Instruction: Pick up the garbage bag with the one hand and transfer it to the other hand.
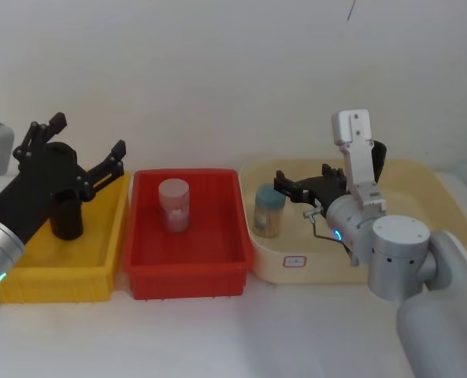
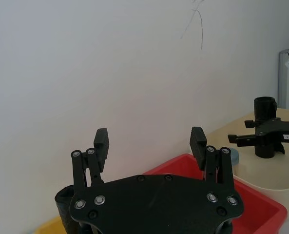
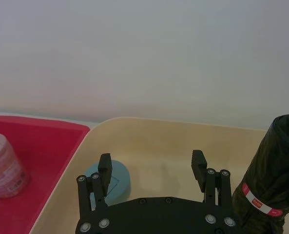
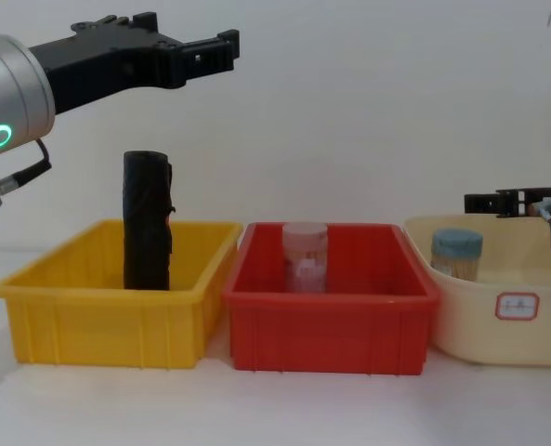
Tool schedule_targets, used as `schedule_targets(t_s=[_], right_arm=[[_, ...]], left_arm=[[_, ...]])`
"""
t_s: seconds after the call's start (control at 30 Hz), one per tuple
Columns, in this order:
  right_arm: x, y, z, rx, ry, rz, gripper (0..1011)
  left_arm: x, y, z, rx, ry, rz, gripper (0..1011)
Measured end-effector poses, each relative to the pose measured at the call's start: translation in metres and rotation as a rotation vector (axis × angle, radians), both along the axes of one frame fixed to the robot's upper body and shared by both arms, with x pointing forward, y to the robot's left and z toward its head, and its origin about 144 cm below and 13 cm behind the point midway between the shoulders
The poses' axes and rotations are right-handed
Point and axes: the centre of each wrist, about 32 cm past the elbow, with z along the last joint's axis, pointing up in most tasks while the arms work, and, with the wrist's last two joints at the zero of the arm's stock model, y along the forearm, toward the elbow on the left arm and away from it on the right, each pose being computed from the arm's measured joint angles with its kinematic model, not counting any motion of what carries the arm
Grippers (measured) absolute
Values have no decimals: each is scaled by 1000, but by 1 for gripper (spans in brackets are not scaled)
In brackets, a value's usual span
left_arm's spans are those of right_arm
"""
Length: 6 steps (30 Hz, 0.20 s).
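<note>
Nothing is grasped yet: the banded bag (image 3: pixel 273 170) is left standing in the tub (image 1: pixel 426 175) at 3 o'clock of the open right gripper (image 3: pixel 152 163), and the open left gripper (image 2: pixel 149 139) is held above the yellow bin (image 4: pixel 108 307).

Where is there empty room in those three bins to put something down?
The red bin has bare floor all around its lone pink jar. The yellow bin is free right of the black roll. The beige bin is crowded by the right gripper and blue-lidded jar.

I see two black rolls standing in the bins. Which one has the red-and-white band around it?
The garbage bag standing in the cream bin, beside the right gripper. Its label band circles it low down. The black roll in the yellow bin shows no band.
</note>
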Motion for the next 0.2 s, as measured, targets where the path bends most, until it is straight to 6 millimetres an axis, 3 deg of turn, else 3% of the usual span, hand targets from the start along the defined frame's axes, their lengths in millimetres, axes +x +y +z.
schedule_targets(t_s=[0.2], right_arm=[[-5,-3,-2,28,-8,22,1004]], left_arm=[[0,0,0,0,0,0,1002]])
